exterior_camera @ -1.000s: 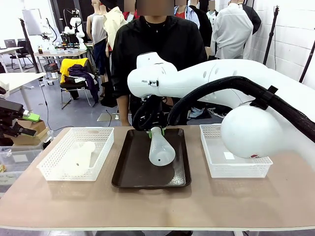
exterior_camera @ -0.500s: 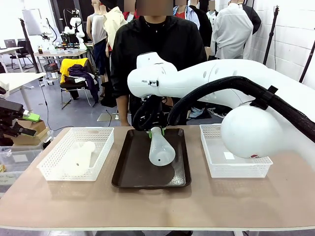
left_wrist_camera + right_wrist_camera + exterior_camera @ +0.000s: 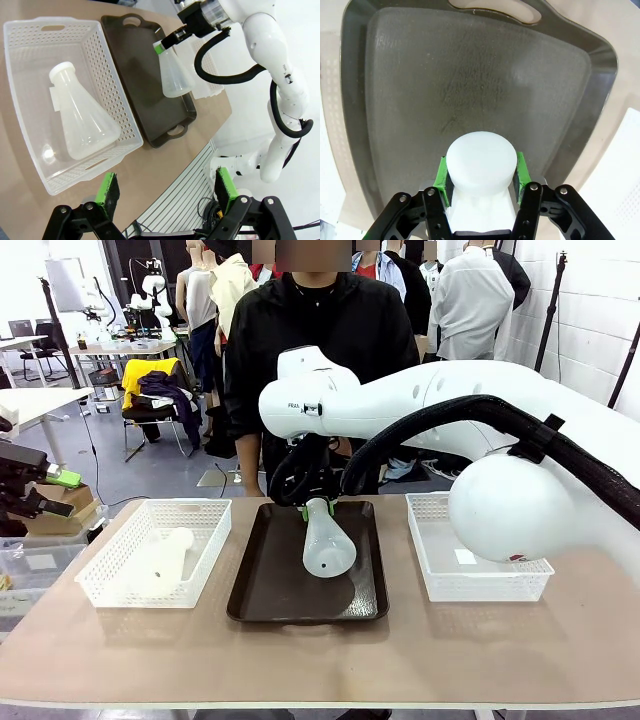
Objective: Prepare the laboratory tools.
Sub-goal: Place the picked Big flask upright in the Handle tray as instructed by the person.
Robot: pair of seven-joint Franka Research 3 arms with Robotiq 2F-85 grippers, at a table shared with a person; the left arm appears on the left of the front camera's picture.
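Green pads (image 3: 442, 177) of my right gripper (image 3: 481, 170) are clamped on the neck of one frosted flask (image 3: 328, 545). It hangs tilted over the brown tray (image 3: 262, 585) on the desk (image 3: 450, 650); I can't tell whether its base touches. My left gripper (image 3: 165, 192) is spread wide, holding nothing, off to the left of the mesh basket (image 3: 97, 65) where the second flask (image 3: 82, 122) lies on its side.

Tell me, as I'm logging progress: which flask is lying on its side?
The flask in the left white basket lies on its side; the other flask is tilted, neck clamped in the right gripper, over the brown tray.
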